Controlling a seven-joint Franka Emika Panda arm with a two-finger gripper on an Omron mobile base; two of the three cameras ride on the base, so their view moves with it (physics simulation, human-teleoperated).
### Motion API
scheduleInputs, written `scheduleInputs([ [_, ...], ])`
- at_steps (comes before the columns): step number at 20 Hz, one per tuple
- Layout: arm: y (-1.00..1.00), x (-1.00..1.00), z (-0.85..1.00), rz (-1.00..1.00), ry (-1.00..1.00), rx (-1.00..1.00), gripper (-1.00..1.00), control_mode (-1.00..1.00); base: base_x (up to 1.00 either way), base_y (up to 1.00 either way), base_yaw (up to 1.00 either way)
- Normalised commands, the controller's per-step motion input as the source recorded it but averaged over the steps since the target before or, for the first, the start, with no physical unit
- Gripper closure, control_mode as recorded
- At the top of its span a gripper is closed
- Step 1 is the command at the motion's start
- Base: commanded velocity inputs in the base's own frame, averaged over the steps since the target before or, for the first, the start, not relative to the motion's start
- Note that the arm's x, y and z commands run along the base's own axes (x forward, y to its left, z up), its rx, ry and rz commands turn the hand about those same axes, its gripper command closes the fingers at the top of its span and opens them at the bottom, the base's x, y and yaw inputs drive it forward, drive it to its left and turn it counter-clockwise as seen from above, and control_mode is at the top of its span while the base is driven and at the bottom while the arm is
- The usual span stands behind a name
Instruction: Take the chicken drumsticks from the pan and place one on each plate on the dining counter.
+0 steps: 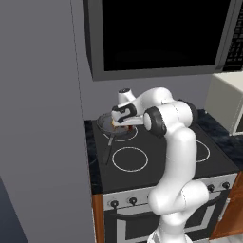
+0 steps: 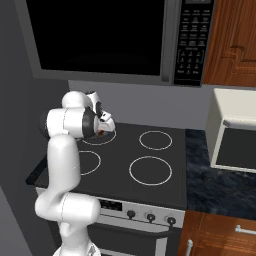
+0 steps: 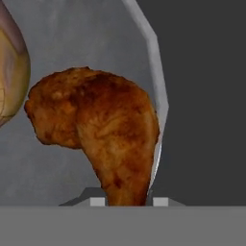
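Nearest us, our end effector point(image 3: 126, 202) straddles the thin end of the reddish-brown cooked drumstick point(image 3: 103, 132), its tips narrow on either side; whether they already grip, we cannot tell. The meat lies in the round dark-grey frying pan point(image 3: 96, 43) on the black stove top point(image 1: 156, 163), near the rim. We should close firmly, then lift straight up. Beyond lies the paler golden drumstick point(image 3: 10, 81).

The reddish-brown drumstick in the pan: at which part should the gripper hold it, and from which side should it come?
Probably the narrow bone end of the reddish-brown drumstick, coming from above. That end tapers down between the gripper's two fingertips, while the meaty end is broad and lumpy. It lies flat in the pan, close to the rim.
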Motion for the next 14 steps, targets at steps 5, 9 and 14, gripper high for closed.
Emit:
scheduleInputs([
  [5,0.0,-0.03,0.03,0.0,0.05,0.0,1.0,-1.0,0.0,0.0,0.0],
  [9,-0.03,-0.19,0.17,0.0,0.0,0.0,1.0,-1.0,0.0,0.0,0.0],
  [14,-0.06,-0.42,0.2,0.0,-0.11,0.0,1.0,-1.0,0.0,0.0,0.0],
])
